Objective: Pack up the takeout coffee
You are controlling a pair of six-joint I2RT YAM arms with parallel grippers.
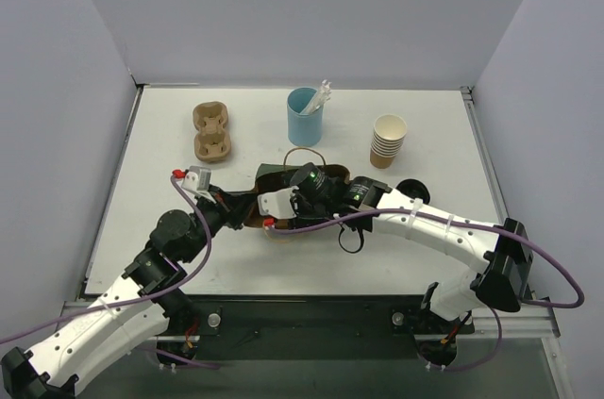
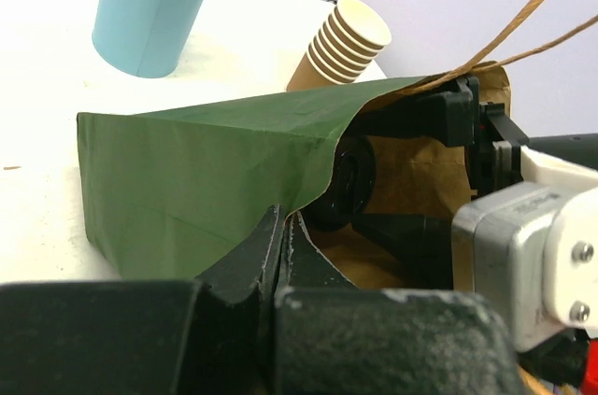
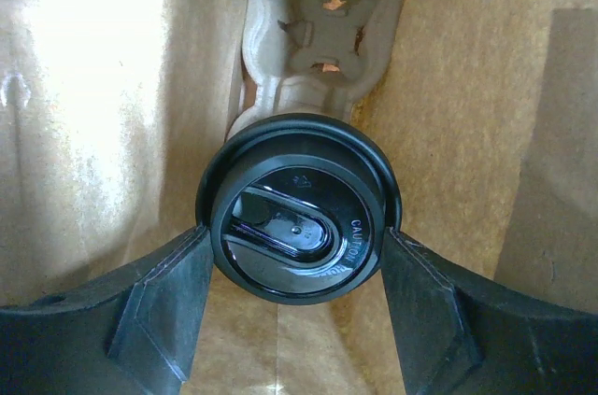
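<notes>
The left pincer [image 2: 283, 238] pinches the mouth edge of the green bag [image 2: 206, 171], which stands upright on the counter [image 1: 160, 144], to keep the mouth open. The right pincer [image 3: 297, 269], inside the bag, clamps the takeout coffee [image 3: 297, 227] at its black lid, just in front of a pulp carrier [image 3: 318, 31].

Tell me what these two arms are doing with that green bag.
The left gripper pinches the edge of the green paper bag, which stands upright, and holds its mouth open. The right gripper is inside the bag, its fingers closed on the takeout coffee at its black lid. A moulded pulp cup carrier sits deeper in the bag. The coffee is not yet released.
</notes>
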